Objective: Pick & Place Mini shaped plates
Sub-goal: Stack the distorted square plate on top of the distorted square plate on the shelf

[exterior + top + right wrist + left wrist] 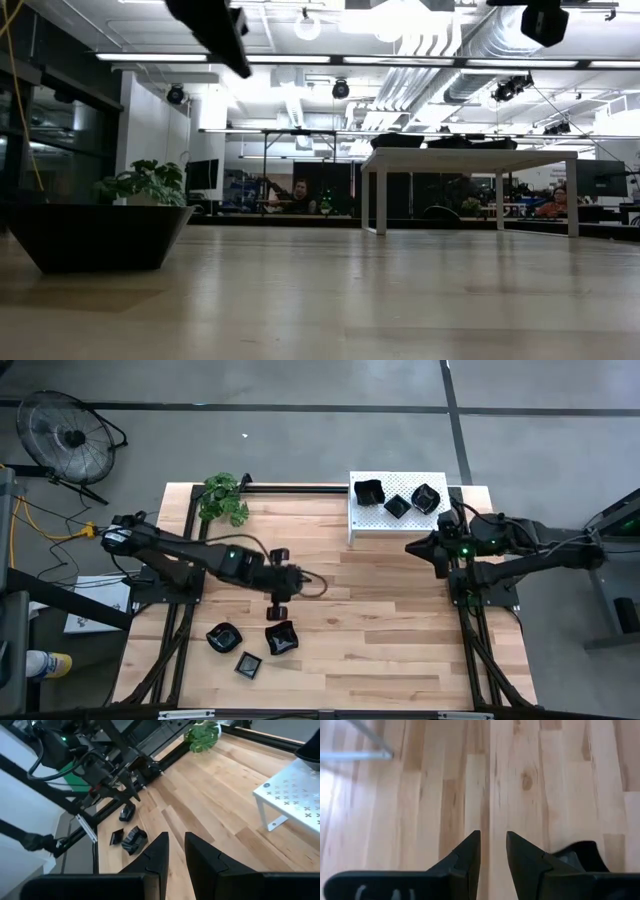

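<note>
Wooden table [400,620] holds 3 loose, variously turned plates [280,639].

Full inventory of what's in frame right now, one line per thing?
glossy black mini shaped plates: six, black; three on the rack, three on the table's left half beside the left gripper
white perforated metal rack: one, white, right part of the table's far edge
green leafy plant sprig: one, green, same edge, left of the rack
light wooden plank table: one, tan
black floor fan: one, on the floor off the table's left corner
people: at least two, far back in the room
left gripper: dark, open, empty, above the table
right gripper: dark, open, empty, waiting near the rack
</note>
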You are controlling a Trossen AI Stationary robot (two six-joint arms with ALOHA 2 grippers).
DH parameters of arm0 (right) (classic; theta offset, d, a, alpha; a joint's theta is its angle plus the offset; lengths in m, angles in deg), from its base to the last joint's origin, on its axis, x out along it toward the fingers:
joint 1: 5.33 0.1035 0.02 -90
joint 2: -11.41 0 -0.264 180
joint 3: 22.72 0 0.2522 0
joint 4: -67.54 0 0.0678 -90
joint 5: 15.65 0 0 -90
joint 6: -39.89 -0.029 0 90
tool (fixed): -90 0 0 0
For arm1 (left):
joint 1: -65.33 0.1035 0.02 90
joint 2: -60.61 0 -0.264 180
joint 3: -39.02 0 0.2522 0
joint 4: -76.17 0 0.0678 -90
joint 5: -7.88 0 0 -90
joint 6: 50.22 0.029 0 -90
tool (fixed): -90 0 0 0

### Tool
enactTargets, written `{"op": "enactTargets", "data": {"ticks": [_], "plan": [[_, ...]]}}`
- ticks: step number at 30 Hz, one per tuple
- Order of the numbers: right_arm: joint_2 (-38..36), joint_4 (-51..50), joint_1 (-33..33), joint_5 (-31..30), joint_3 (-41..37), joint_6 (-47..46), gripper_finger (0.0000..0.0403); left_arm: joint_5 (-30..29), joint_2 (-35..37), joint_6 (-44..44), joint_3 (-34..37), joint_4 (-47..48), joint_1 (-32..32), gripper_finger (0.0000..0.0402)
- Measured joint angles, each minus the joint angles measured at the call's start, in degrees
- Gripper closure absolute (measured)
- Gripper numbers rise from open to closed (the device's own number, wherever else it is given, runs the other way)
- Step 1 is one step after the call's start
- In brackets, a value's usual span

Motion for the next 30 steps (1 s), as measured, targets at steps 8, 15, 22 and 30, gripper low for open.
{"op": "enactTargets", "data": {"ticks": [8, 15, 22, 30], "plan": [[0.22, -1.13, 4.97, -3.04, 0.00, 0.55, 0.0346, -1.32, -0.56, -13.16, -0.07, 6.86, -6.02, 0.0312], [0.17, -1.66, 8.31, -4.85, 0.00, 0.50, 0.0346, -1.21, -4.32, -20.14, -0.10, 9.25, -8.64, 0.0312], [0.17, -1.99, 11.65, -7.25, 0.00, 0.05, 0.0346, 4.57, -11.00, -23.76, -0.05, 11.35, -9.27, 0.0310], [0.24, -2.78, 15.25, -10.13, 0.00, -1.06, 0.0346, 9.85, -16.03, -25.18, -0.05, 8.29, -9.71, 0.0234]]}}
